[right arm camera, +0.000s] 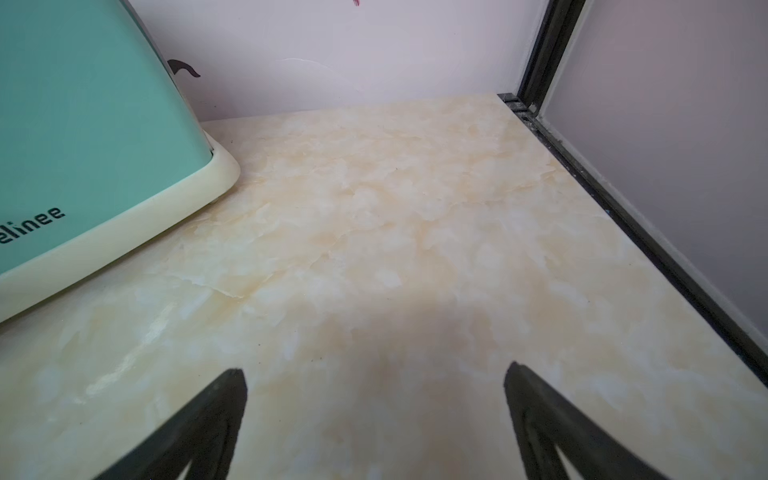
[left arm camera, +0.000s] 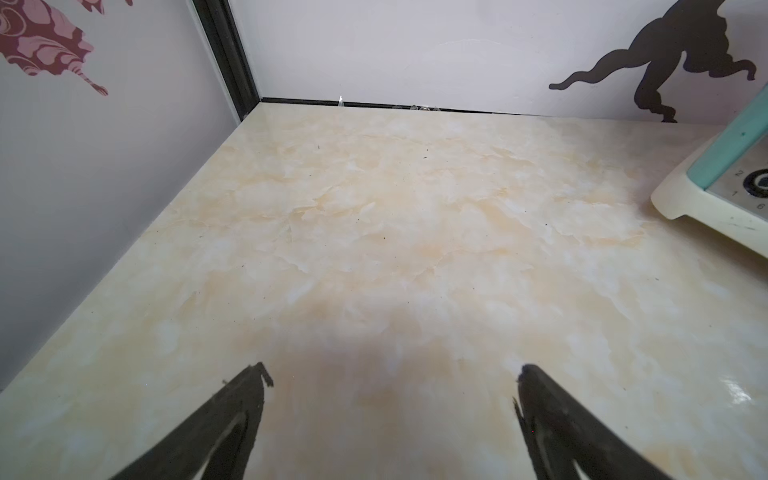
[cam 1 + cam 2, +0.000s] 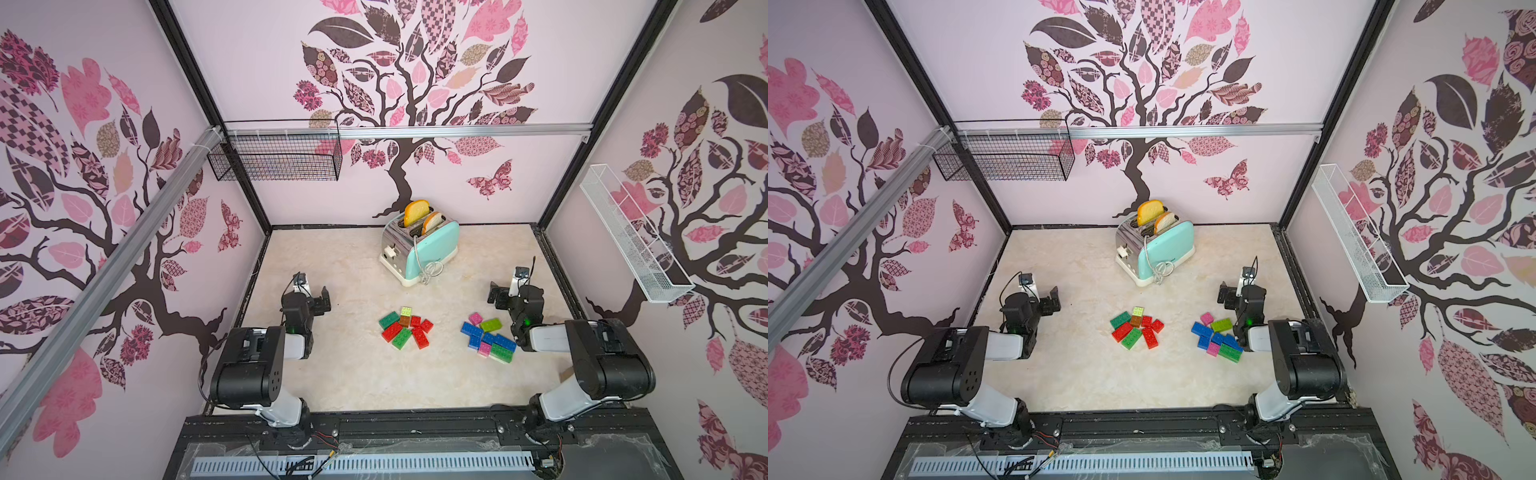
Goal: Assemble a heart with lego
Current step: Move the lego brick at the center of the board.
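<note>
- We note left pincer [image 2: 395,374] and right pincer [image 1: 374,370] spread wide, empty.
- The lego [image 3: 1136,330] sits on tabletop [image 3: 353,374]: red-green heap [image 3: 405,328] centre, blue-pink heap [image 3: 490,336] beside right arm [image 3: 602,361].
- We judge assembly unstarted; next, grasp one brick.

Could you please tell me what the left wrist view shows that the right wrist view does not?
Only left wrist: the left gripper, open over bare table, the numbered dial of the toaster, and part of a butterfly decal. Only right wrist: the right gripper, open, and the toaster's mint side with lettering. Both: marble table, back wall, part of the toaster; neither shows the lego.
</note>
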Controlling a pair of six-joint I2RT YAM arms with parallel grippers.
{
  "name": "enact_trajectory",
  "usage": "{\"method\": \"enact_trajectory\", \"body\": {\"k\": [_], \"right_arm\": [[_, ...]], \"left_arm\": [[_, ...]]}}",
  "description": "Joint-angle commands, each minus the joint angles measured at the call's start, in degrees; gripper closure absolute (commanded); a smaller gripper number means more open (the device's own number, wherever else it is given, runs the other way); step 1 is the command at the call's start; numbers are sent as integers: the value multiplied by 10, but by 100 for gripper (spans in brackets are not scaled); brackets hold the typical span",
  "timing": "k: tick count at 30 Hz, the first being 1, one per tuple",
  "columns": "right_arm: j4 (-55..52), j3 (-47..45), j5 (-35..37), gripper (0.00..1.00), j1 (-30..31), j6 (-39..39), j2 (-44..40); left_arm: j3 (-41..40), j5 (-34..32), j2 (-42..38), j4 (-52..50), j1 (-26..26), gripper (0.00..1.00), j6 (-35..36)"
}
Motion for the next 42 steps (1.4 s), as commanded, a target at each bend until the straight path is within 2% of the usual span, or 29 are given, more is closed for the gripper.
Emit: {"method": "enact_trajectory", "body": {"k": [1,26,28,31,33,35,37,39,42], "right_arm": [[2,8,3,0,5,5,-8],[4,5,-21,0,-5,7,-11],[7,5,-20,1,-4,7,-11],[11,7,-37,1,-4,-2,-23],[-138,67,-32,0,-5,3,-55],[-195,98,-25,0,-4,6,-62],[-219,109,-25,0,-4,7,-74],[-258,123,-29,0,-4,23,-93],[-350,167,-52,1,6,58,-120]], "left_arm": [[12,5,-5,4,3,3,-2],[16,-6,-12,9,1,3,-3],[45,-56,-53,-101,-12,3,-6],[59,-142,-81,-140,-32,3,-11],[79,-236,-96,-194,-51,3,-33],[136,-331,-110,-341,-57,3,-120],[197,-376,-117,-498,-61,3,-225],[232,-394,-123,-590,-72,3,-299],[245,-376,-148,-640,-94,3,-369]]}}
